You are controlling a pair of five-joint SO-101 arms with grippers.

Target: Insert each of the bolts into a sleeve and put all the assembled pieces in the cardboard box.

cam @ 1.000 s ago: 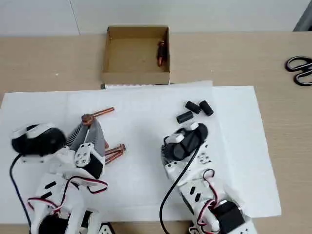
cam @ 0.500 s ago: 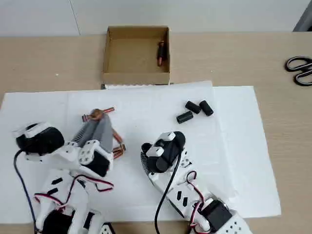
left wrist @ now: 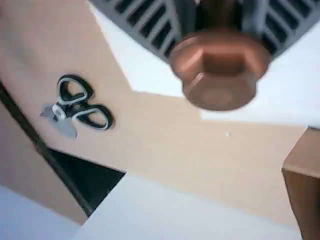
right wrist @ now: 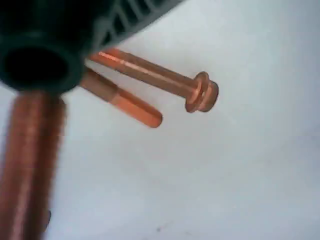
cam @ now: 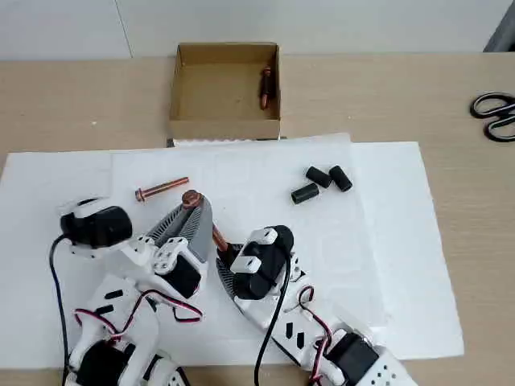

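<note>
My left gripper (cam: 193, 207) is shut on a copper bolt (cam: 191, 198), held by the head (left wrist: 217, 67), with the shaft slanting toward the right arm. My right gripper (cam: 228, 272) is shut on a black sleeve (right wrist: 35, 62) with its bore facing the camera. The held bolt's threaded shaft (right wrist: 30, 160) reaches the sleeve's rim; I cannot tell whether it is inside. Another bolt (cam: 161, 190) lies on the white paper (cam: 386, 265). Two bolts (right wrist: 155, 77) lie on the paper under the left gripper. Three loose sleeves (cam: 319, 177) lie at the centre right.
The cardboard box (cam: 183, 84) stands beyond the paper at the back and holds one assembled piece (cam: 266, 87) by its right wall. Scissors (cam: 495, 112) lie at the table's far right edge, the same scissors (left wrist: 77, 105) showing in the left wrist view.
The left arm has carried its bolt to the right and nearer the front. The right arm has swung left to meet it, with the left gripper covering the two bolts in the high view.
</note>
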